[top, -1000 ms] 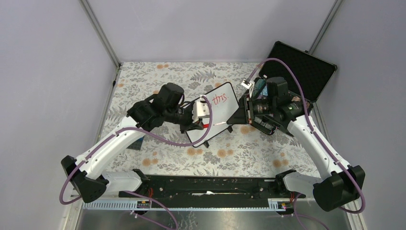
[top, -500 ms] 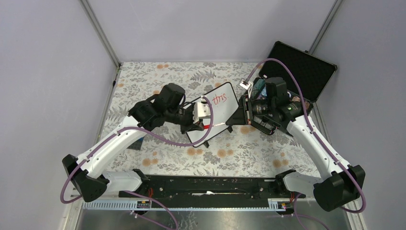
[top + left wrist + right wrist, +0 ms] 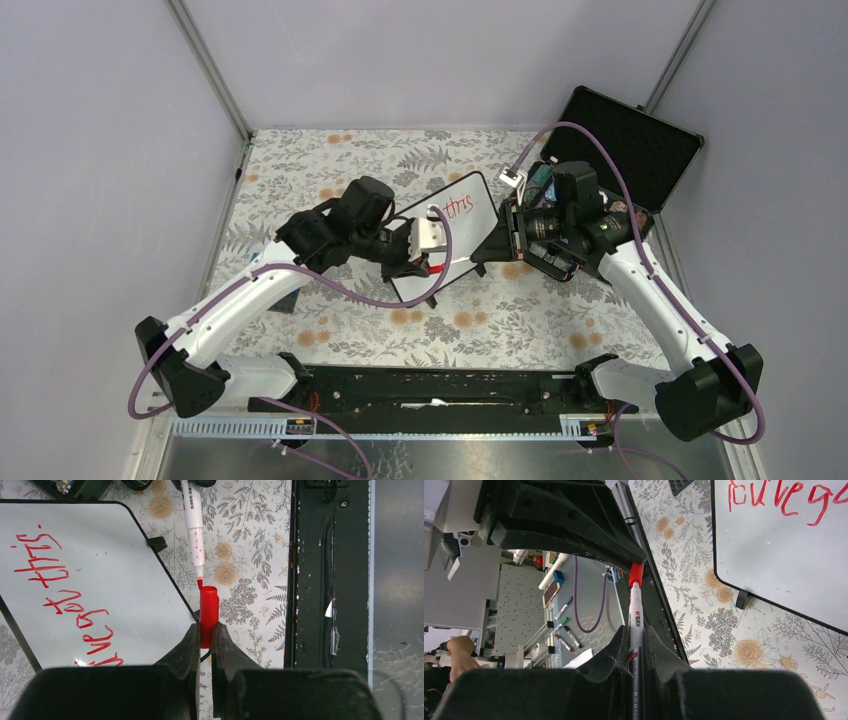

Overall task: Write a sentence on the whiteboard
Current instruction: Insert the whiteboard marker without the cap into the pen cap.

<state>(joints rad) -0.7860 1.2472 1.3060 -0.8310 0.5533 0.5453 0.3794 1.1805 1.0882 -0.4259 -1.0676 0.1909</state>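
Observation:
The whiteboard [image 3: 468,228] lies slanted mid-table, and the red handwritten sentence [image 3: 60,587] runs across its white face [image 3: 115,600]. My left gripper [image 3: 205,630] is shut on a red marker cap [image 3: 208,607], just off the board's near corner. My right gripper [image 3: 638,632] is shut on the white marker [image 3: 636,612]. The marker's red tip sits right at the cap's open mouth [image 3: 636,573]. From above, the left gripper [image 3: 430,262] and the right gripper [image 3: 492,248] face each other over the board's near edge, with the marker [image 3: 460,259] between them.
An open black hinged case [image 3: 625,140] stands at the back right behind the right arm. A black rail [image 3: 325,580] runs along the near table edge. Spare markers [image 3: 566,625] lie on a surface off the table. The tablecloth is floral [image 3: 330,170].
The left arm has shifted slightly right and nearer, bringing the red cap up to the marker tip. The right arm has barely moved.

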